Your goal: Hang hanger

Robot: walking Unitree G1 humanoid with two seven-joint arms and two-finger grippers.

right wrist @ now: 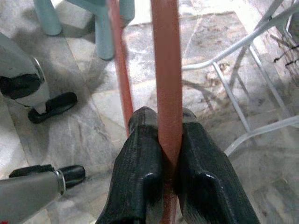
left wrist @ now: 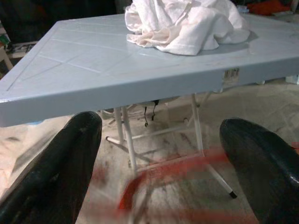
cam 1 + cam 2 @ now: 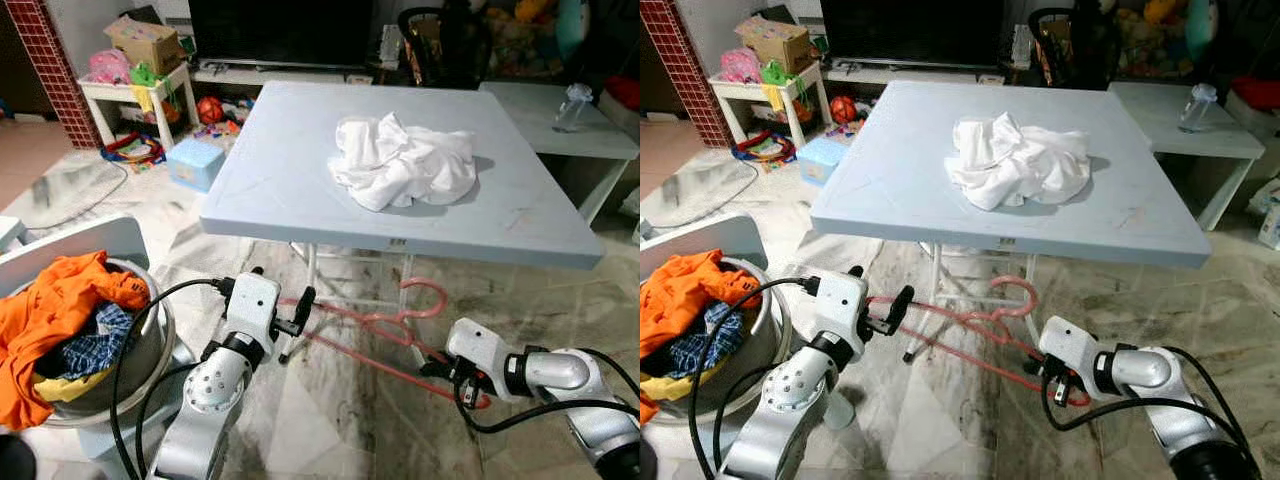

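Two black fingers of the right gripper [image 1: 169, 158] pinch one bar of the pink hanger [image 3: 385, 335] between them, low in front of the table [image 3: 280, 190]. The left gripper [image 3: 300, 311] has its fingers [image 2: 70, 158] spread wide apart, the hanger's far end just beside them; whether they touch it cannot be told.

The hanger is held above the marble floor [image 3: 340, 420], its long axis running from the right gripper across toward the left one. Its hook [image 3: 425, 296] rises from the middle and curls toward the table's underside. It is a thin open frame of slim pink-red bars.

A metal basin [image 3: 140, 350] at the robot's left holds an orange garment [image 3: 50, 310] and a blue checked cloth [image 3: 95, 340]. A crumpled white cloth [image 3: 405, 160] lies on the tabletop.
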